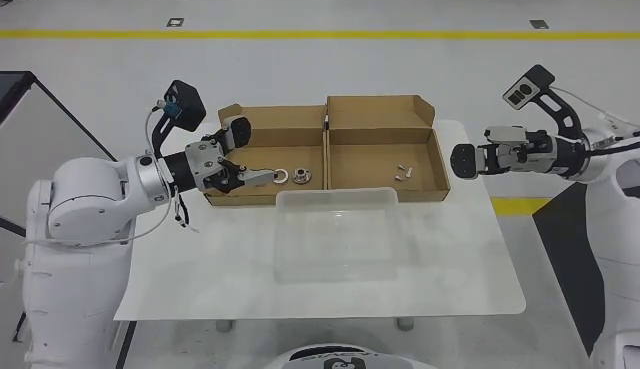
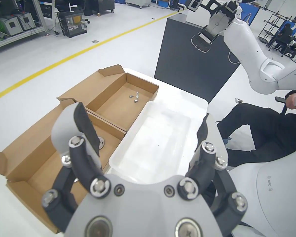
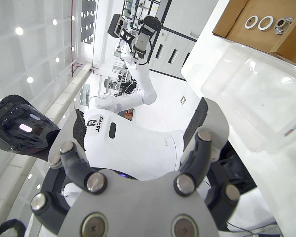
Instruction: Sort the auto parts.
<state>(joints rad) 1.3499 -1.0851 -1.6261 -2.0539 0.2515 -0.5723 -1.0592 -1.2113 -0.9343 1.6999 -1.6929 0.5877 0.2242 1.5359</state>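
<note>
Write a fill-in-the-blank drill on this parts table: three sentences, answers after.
1. One cardboard box holds exactly ___ small screws.
2. The other cardboard box holds a flanged hub and ___ metal rings.
3. The left gripper hangs above the box with the rings, its jaws ___.
Missing words: three; two; open.
</note>
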